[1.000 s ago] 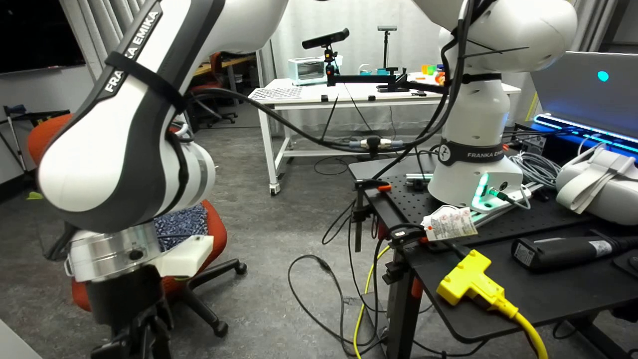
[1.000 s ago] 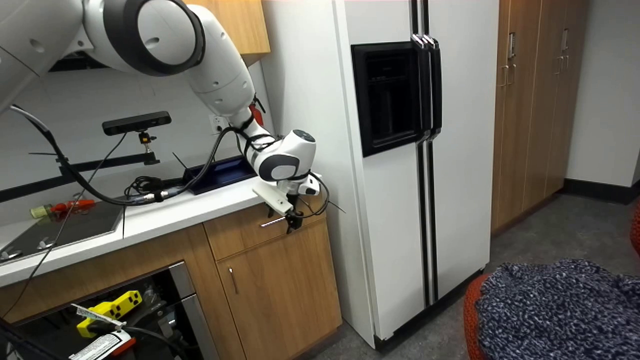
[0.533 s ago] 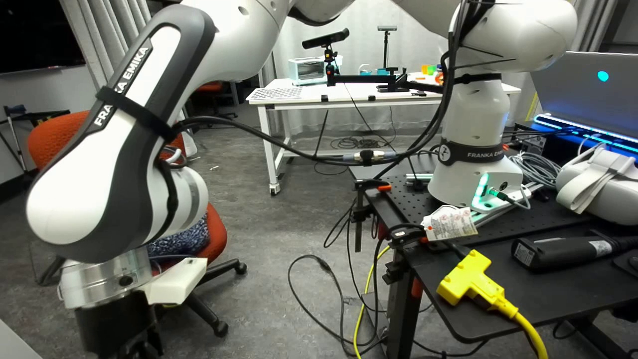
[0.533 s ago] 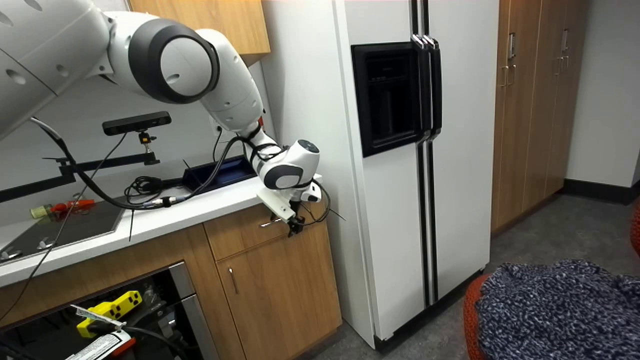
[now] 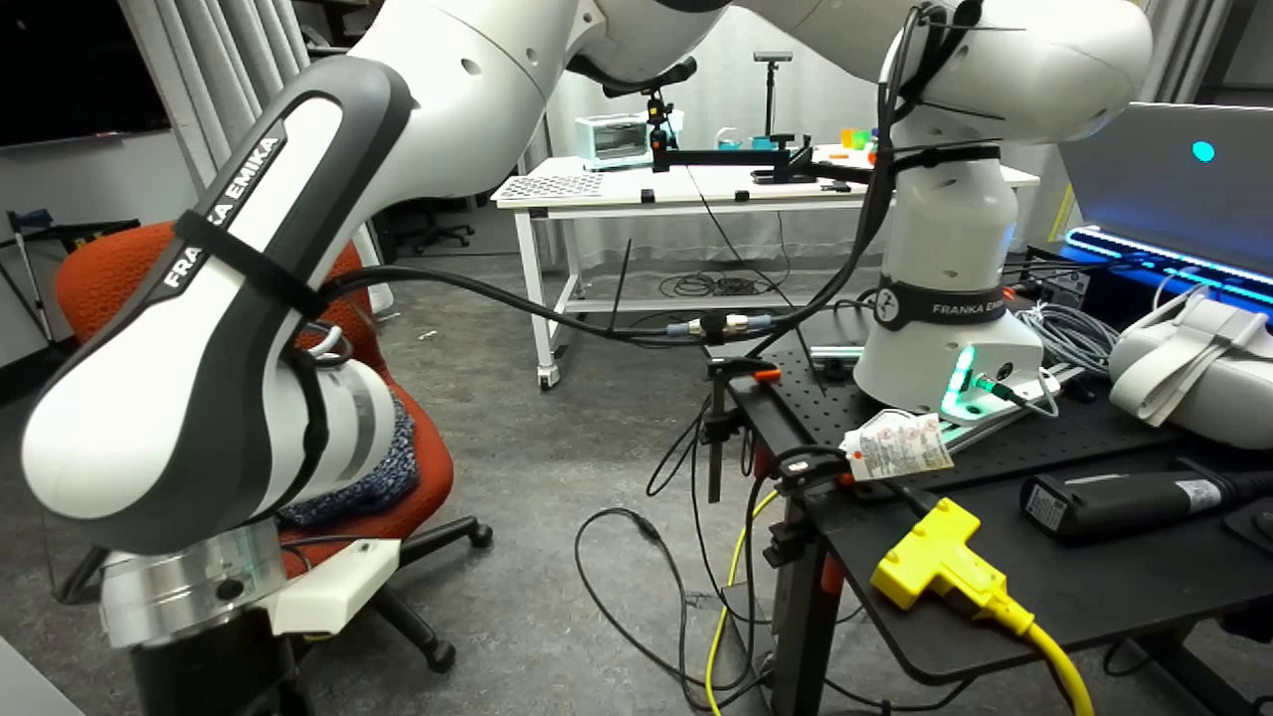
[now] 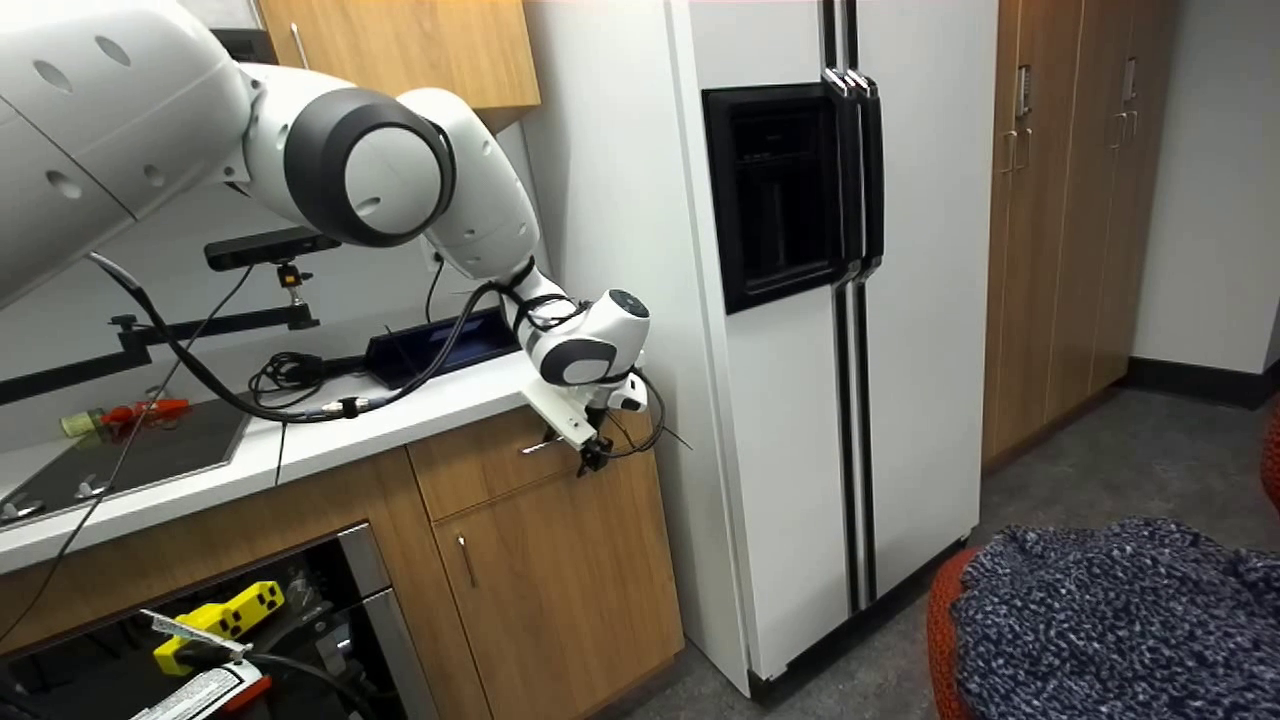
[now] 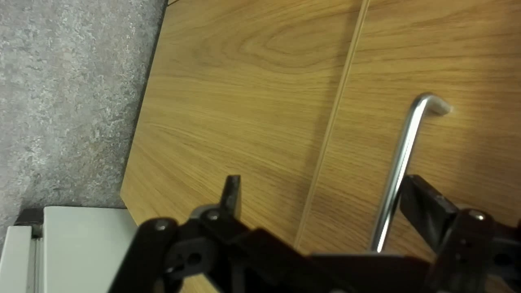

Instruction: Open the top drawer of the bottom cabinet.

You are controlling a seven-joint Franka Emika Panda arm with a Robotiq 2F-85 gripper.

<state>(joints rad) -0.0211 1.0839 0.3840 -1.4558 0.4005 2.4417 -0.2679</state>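
- Gripper: fingers parted, the drawer's handle between them, nearer one finger; whether it touches, I cannot tell.
- Top drawer: looks closed, below the countertop's front edge, at the corner beside the fridge.
- Cabinet door: directly under the drawer.
- Blue tray: on the countertop, near its back edge.

Glare streaks the handle; the gripper looks blurred.

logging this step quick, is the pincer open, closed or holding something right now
Pincer: open, holding nothing; the drawer handle shows between its spread fingers in the wrist view.
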